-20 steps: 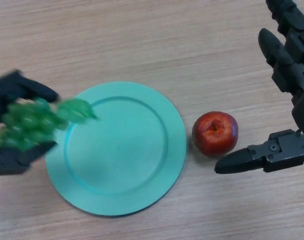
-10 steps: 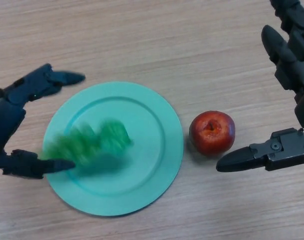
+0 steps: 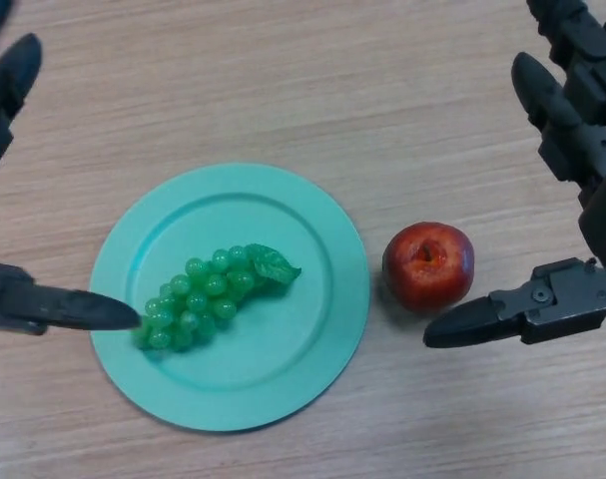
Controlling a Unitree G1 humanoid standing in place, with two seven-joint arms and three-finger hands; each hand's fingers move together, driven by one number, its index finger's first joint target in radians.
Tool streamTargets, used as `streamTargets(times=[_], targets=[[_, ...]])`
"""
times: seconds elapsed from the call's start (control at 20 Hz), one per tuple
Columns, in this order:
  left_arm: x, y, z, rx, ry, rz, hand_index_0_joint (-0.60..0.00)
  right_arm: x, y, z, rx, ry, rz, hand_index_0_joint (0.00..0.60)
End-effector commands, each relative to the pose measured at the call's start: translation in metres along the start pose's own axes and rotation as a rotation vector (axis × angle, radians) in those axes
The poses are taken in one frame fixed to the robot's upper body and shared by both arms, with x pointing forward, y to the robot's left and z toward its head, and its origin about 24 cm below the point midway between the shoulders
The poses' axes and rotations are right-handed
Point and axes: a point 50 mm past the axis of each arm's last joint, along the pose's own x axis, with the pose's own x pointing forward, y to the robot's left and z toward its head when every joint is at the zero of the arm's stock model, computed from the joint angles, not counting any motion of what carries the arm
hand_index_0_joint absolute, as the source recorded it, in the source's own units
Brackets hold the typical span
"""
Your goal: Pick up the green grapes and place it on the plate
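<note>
The green grapes [image 3: 205,295] lie on the teal plate [image 3: 312,230], on its left half, with a leaf pointing right. My left hand [image 3: 53,307] is open at the left edge; its thumb tip lies just left of the grapes over the plate's rim, and its fingers [image 3: 5,92] are spread far up at the top left. It holds nothing. My right hand [image 3: 572,170] is open at the right edge, its thumb [image 3: 502,314] pointing left below the apple.
A red apple [image 3: 428,264] sits on the wooden table [image 3: 283,80] just right of the plate, between the plate and my right hand.
My left hand carried the grapes over the plate, let them go and opened wide. The grapes now lie still on the plate. The right hand has barely moved.
</note>
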Motion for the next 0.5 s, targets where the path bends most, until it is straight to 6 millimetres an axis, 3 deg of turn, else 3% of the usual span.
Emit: streamTargets(times=[0.05, 0.5], targets=[[-0.008, 0.007, 0.021, -0.012, -0.117, 0.027, 0.0, -0.003, -0.001, 0.03, -0.013, -0.221, -0.013, 0.0], [-0.01, 0.016, 0.016, 0.065, -0.1, 0.07, 0.0, 0.002, 0.01, 0.033, 0.003, -0.213, 0.028, 0.0]])
